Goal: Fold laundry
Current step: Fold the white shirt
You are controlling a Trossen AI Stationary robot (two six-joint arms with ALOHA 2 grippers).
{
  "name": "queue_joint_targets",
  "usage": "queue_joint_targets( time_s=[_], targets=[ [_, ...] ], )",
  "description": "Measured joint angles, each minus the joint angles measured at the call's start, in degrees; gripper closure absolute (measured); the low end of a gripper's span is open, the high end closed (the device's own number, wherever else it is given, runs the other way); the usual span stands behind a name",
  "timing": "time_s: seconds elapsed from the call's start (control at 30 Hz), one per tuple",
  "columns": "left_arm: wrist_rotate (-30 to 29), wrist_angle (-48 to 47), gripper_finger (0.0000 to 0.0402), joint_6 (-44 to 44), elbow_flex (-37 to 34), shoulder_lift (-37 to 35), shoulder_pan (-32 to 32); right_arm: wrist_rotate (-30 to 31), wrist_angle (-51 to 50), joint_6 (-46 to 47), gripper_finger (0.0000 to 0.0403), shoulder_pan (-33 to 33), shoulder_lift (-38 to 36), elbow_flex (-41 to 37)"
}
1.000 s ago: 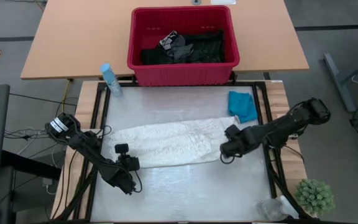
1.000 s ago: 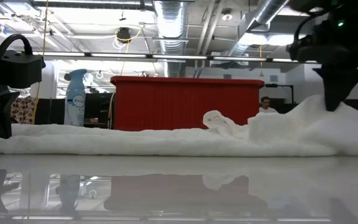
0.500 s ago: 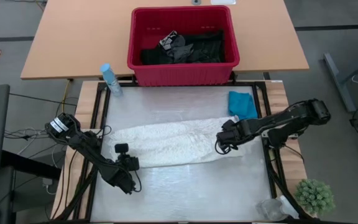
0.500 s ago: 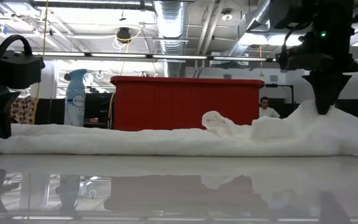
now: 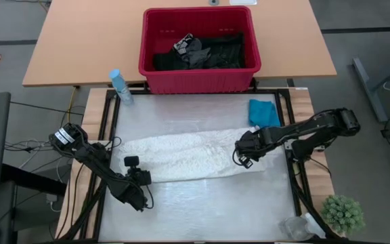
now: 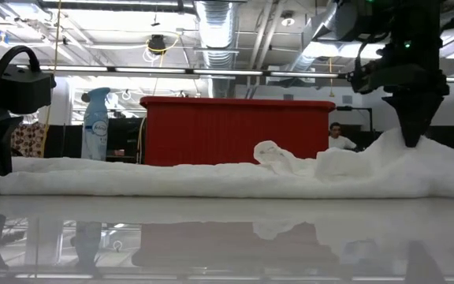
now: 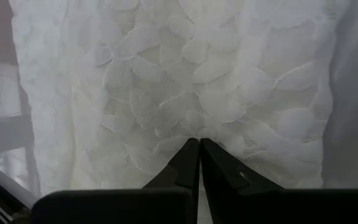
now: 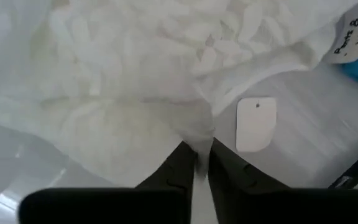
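White lacy garment (image 5: 185, 156) lies spread across the table (image 5: 202, 210) centre, bare surface open on its near side. Right gripper (image 5: 244, 154) sits at its right end, fingers slightly parted with a fold of fabric between them. Left gripper (image 5: 139, 177), fingers pressed together, holds the near-left edge. Teal garment (image 5: 265, 114) lies far right.

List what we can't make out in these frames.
- Right gripper: fingers slightly apart with white garment fabric between; held or released, unclear.
- Left gripper: shut at the garment's edge; no view shows whether fabric is pinched.
- Basket: dark clothes are heaped; count and types hidden.
- Teal cloth: behind the garment in the low view.
- Tag writing: second line unclear.
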Motion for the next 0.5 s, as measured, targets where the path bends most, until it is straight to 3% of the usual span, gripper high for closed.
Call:
queue_joint_targets(
  time_s=[0.27, 0.5],
  targets=[
    [0.16, -0.44, 0.0393, 0.77, 0.0, 0.0, 0.02, 7.08, -6.04, 1.89, 0.0252, 0.97, -0.01, -0.07],
    [1.41, -1.25, 0.0393, -2.53, 0.66, 0.0, 0.02, 7.52, -5.02, 4.88, 0.0228, 5.41, -0.04, -0.09]
  ],
)
